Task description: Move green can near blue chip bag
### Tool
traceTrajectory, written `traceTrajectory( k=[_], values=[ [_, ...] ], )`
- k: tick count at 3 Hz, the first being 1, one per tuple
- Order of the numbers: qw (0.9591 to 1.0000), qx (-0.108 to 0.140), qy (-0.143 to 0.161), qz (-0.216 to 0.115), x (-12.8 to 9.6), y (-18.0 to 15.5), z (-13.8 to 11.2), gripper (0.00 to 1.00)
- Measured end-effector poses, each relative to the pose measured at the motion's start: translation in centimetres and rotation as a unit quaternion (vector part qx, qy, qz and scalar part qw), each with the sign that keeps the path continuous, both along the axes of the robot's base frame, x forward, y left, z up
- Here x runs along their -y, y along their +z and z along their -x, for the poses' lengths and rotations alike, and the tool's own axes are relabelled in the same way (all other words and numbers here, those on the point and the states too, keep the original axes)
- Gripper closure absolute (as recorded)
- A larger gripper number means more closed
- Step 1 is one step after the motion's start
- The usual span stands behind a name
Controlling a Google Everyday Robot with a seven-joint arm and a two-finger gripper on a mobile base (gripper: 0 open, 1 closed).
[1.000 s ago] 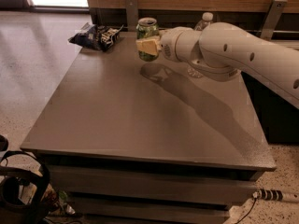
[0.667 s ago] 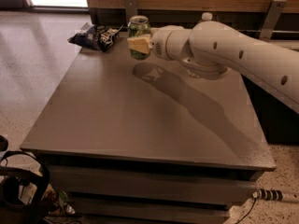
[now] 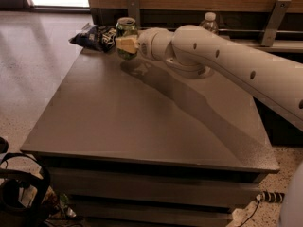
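Note:
The green can has a silver top and is held in my gripper at the table's far left, just above the surface. The gripper's pale fingers are shut on the can's lower body. The blue chip bag lies wrinkled at the far left corner of the table, just left of the can and very close to it. My white arm reaches in from the right across the far part of the table.
A clear water bottle with a white cap stands at the table's far edge behind my arm. The grey table has its left edge near the bag. A wooden wall with metal brackets runs behind. Cables and gear lie on the floor at lower left.
My gripper has carried the green can to the left along the far side of the table, from near the bottle to just beside the blue chip bag.

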State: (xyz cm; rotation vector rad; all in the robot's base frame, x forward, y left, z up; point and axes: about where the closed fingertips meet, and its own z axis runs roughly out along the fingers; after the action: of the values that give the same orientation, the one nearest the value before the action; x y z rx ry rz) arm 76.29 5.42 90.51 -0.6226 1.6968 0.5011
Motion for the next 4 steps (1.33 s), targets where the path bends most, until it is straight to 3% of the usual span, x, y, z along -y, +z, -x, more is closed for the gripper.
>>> traceTrajectory(
  k=[3,4],
  values=[
    [0.9991,0.018,-0.036,0.015,-2.4,-2.3,-5.8,1.00],
    [0.9978,0.022,-0.051,0.037,-2.4,-3.6,-7.8,0.97]
  ],
)
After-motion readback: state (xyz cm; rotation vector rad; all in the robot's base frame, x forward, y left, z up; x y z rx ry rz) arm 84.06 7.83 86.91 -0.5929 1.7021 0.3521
